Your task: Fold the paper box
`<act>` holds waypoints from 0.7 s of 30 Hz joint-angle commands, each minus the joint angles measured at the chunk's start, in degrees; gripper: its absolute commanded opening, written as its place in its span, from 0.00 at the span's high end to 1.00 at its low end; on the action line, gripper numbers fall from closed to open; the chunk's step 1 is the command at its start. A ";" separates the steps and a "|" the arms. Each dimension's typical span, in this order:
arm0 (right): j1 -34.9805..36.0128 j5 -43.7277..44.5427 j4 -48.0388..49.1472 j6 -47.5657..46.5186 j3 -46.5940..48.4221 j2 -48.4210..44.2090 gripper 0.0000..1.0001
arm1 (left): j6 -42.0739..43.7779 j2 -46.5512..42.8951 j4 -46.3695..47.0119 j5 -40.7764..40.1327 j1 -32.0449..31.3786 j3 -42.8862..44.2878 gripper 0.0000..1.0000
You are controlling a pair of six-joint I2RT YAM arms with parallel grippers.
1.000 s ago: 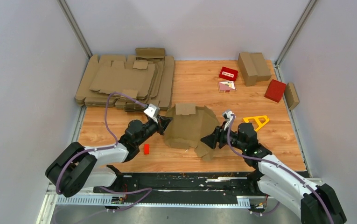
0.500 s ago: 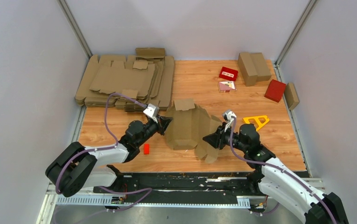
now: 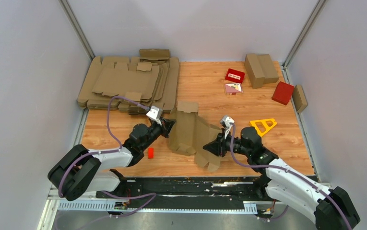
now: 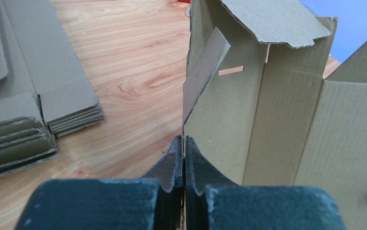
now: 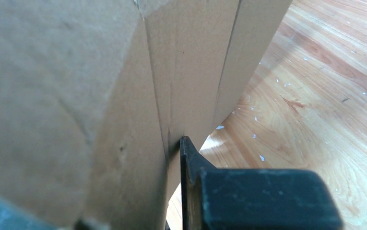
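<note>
You are working on a wooden desk (image 3: 205,81) with a stack of flat blanks (image 3: 124,81) at its far left. The paper box (image 3: 188,134) is standing half-raised in the middle of the near part, between your two arms.

Over the last second you have been bringing the right arm inward. The box is reading narrower now, its panels are standing steeper, and its top flap (image 3: 187,106) has shifted toward the left arm. That suggests the walls are coming up, so the fold is partway along, not near done.

The left claw (image 3: 170,125) is clamped tight on the box's left edge. Its wrist view is showing the two fingers pressed together with the thin card wall rising from between them.

The right claw (image 3: 213,144) is lying against the box's right side. Its wrist view is showing only one finger (image 5: 187,158) touching a panel, with cardboard hiding the other. You cannot tell whether it is clamping the panel or only pushing it.

A loose flap (image 3: 209,162) is hanging out at the near right corner, untucked, and will probably need folding in.
</note>
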 commanded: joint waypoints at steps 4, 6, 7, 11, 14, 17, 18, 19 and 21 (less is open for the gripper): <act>3.85 -0.69 1.82 -2.12 2.56 4.62 0.86 | -3.30 2.25 6.43 4.24 -0.66 -0.67 1.00; 4.07 3.74 0.73 -1.29 2.79 4.43 0.87 | -3.67 2.80 7.25 5.16 -0.68 -0.68 1.00; 4.04 6.10 0.02 -1.02 2.81 3.65 0.87 | -3.68 2.82 7.48 5.76 -0.70 -0.69 1.00; 4.09 14.30 -2.07 0.32 1.98 -0.79 0.86 | -3.37 1.71 6.32 7.96 -0.66 -0.68 0.82; 4.11 15.69 -3.30 -0.43 1.57 -2.87 0.86 | -3.17 0.91 3.88 10.55 -0.66 -0.24 0.69; 4.05 16.20 -4.74 -1.12 1.66 -3.51 0.86 | -3.36 0.75 -0.35 13.73 -0.66 0.70 0.58; 4.03 16.35 -4.94 -1.15 1.65 -3.60 0.86 | -3.67 0.85 -1.14 14.45 -0.72 0.68 0.55; 4.07 16.49 -4.93 -1.18 1.61 -3.61 0.86 | -3.85 1.10 -1.40 15.42 -0.66 0.58 0.53; 4.05 16.29 -4.71 -1.12 1.57 -3.48 0.86 | -4.10 1.60 -1.48 16.84 -0.66 0.26 0.48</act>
